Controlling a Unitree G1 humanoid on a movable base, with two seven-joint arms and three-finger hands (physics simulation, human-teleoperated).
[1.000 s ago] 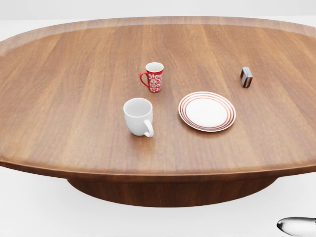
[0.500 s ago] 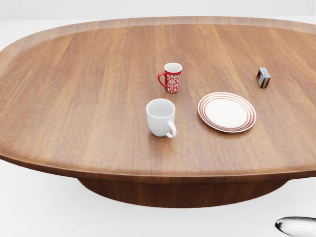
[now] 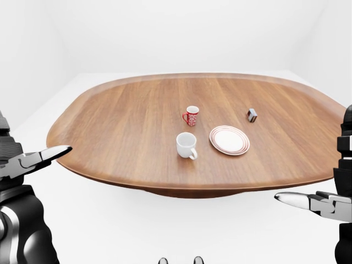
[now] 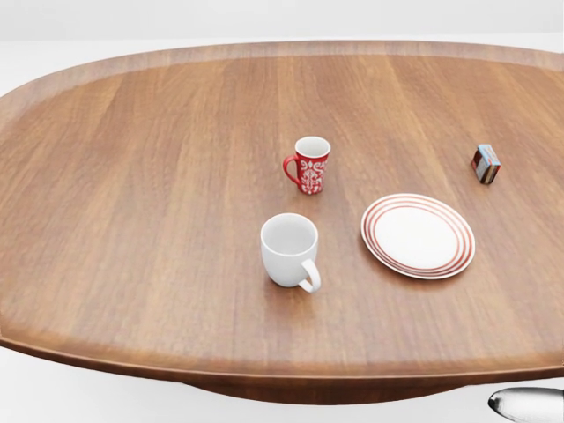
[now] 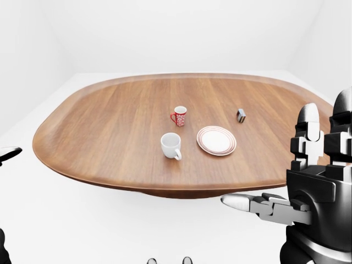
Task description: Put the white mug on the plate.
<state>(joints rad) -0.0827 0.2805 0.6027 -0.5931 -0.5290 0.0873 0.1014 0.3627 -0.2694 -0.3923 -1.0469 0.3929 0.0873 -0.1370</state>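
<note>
The white mug [image 4: 290,249] stood upright on the table [image 4: 132,220], just left of the plate [image 4: 418,235] in the head view, not touching it – handle toward the bottom right. A red mug [image 4: 310,164] stood above-left of the plate, a small box [image 4: 485,164] above-right. Both hands – left [image 3: 25,162], right [image 5: 313,187] – hovered well short of the plate, fingers spread, holding nothing

Smooth matt wood-grain table [image 4: 132,203], glossy ceramic-looking white mug [image 4: 289,251], glazed red-ringed plate [image 4: 418,235], shiny metallic right hand [image 5: 313,181]
</note>
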